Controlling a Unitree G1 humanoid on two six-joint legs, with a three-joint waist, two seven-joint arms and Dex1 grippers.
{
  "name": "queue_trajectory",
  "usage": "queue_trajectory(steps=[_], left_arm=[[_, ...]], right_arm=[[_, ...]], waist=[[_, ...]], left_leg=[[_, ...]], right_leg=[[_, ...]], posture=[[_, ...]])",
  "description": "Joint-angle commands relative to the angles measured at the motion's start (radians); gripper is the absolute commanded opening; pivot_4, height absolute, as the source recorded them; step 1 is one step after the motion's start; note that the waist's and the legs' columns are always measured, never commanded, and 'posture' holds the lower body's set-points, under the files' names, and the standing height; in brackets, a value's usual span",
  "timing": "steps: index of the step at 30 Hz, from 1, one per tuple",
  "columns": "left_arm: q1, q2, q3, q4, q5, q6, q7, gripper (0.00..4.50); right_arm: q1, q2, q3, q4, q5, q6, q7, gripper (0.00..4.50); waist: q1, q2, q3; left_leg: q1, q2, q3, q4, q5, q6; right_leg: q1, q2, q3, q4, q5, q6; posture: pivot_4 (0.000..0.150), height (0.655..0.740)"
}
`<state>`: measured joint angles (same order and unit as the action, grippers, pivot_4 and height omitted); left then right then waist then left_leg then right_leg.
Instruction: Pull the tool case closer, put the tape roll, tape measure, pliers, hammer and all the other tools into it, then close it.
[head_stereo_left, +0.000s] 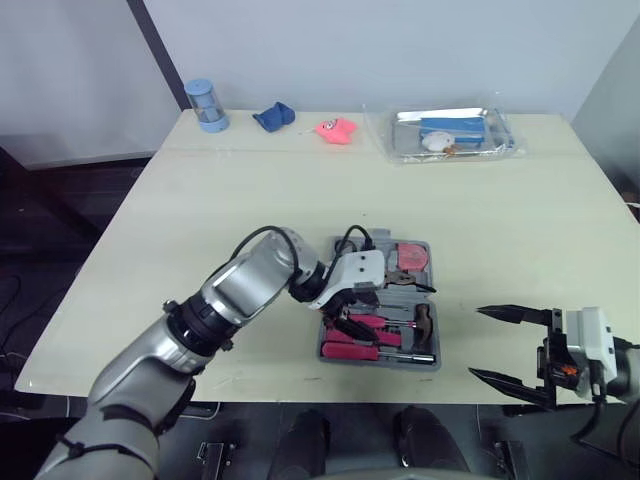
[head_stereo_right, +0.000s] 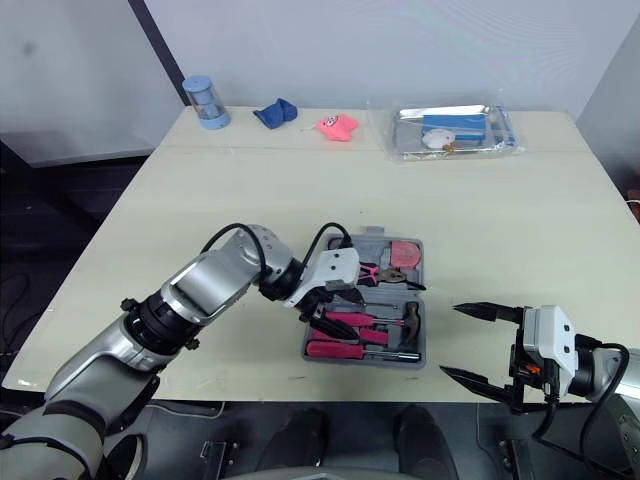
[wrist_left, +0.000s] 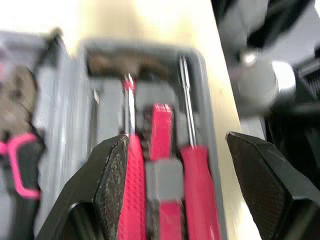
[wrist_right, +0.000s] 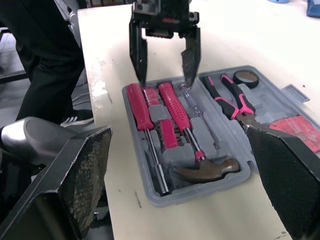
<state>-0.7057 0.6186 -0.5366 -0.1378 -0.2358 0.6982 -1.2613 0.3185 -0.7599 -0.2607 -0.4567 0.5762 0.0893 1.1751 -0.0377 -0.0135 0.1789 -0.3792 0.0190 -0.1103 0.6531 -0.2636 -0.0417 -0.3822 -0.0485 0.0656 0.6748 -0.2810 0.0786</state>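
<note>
The left gripper (wrist_right: 164, 75) is part open and empty, its fingertips just above the pink handles of a screwdriver and the hammer; I cannot tell whether they touch. Under it lies the open grey tool case (wrist_right: 272, 102). The hammer (wrist_right: 207, 172) lies beside the screwdriver. The pliers (wrist_right: 227, 100), tape roll (wrist_right: 245, 77) and pink tape measure (head_stereo_left: 410, 257) are off to one side. The right gripper (head_stereo_left: 478, 342), spread and also empty, hangs near the case at the table's (head_stereo_left: 250, 190) front edge.
</note>
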Motion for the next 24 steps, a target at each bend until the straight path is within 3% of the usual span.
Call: queue_trajectory(steps=[1, 4, 15, 19, 23, 24], left_arm=[[0.049, -0.043, 0.071, 0.03, -0.015, -0.156, 0.025, 3.32], [0.144, -0.063, 0.144, 0.062, -0.054, -0.347, -0.01, 3.32], [0.264, -0.103, 0.216, 0.14, -0.101, -0.495, -0.061, 3.32], [0.285, -0.114, 0.208, 0.195, -0.083, -0.553, -0.084, 2.34], [0.289, -0.133, 0.195, 0.258, -0.057, -0.609, -0.092, 0.29], [0.289, -0.139, 0.193, 0.268, -0.054, -0.617, -0.093, 0.06]], right_arm=[[-0.005, 0.006, -0.004, -0.018, 0.013, -0.004, -0.006, 4.5], [-0.012, 0.009, 0.0, -0.012, 0.015, -0.004, -0.009, 4.5], [-0.033, 0.01, 0.014, 0.004, 0.011, -0.005, -0.003, 4.5], [-0.031, 0.008, 0.007, 0.006, 0.013, -0.007, 0.0, 4.5], [-0.029, 0.006, 0.003, 0.004, 0.013, -0.008, -0.001, 4.5], [-0.029, 0.006, 0.003, 0.004, 0.013, -0.007, -0.002, 4.5]], waist=[[0.003, 0.0, 0.0], [0.004, 0.0, 0.0], [0.002, 0.0, 0.0], [0.001, 0.0, 0.0], [0.001, 0.0, 0.0], [0.001, 0.0, 0.0]], left_leg=[[0.0, 0.0, 0.0, 0.0, 0.0, 0.0], [-0.001, 0.0, 0.0, 0.0, 0.0, 0.0], [0.0, 0.0, 0.0, 0.0, 0.0, 0.0], [0.0, 0.0, 0.0, 0.0, 0.0, 0.0], [0.0, 0.0, 0.0, 0.0, 0.0, 0.0], [0.0, 0.0, 0.0, 0.0, 0.0, 0.0]], right_leg=[[0.0, 0.0, 0.0, 0.0, 0.0, 0.0], [0.0, 0.0, 0.0, -0.001, 0.0, 0.0], [0.0, 0.0, -0.001, -0.001, 0.0, 0.0], [0.0, 0.0, -0.001, -0.001, 0.0, 0.0], [0.0, 0.0, -0.001, -0.001, 0.0, 0.0], [0.0, 0.0, -0.001, -0.001, 0.0, 0.0]], posture=[[0.15, 0.74], [0.15, 0.74], [0.15, 0.74], [0.15, 0.74], [0.15, 0.74], [0.15, 0.74]])
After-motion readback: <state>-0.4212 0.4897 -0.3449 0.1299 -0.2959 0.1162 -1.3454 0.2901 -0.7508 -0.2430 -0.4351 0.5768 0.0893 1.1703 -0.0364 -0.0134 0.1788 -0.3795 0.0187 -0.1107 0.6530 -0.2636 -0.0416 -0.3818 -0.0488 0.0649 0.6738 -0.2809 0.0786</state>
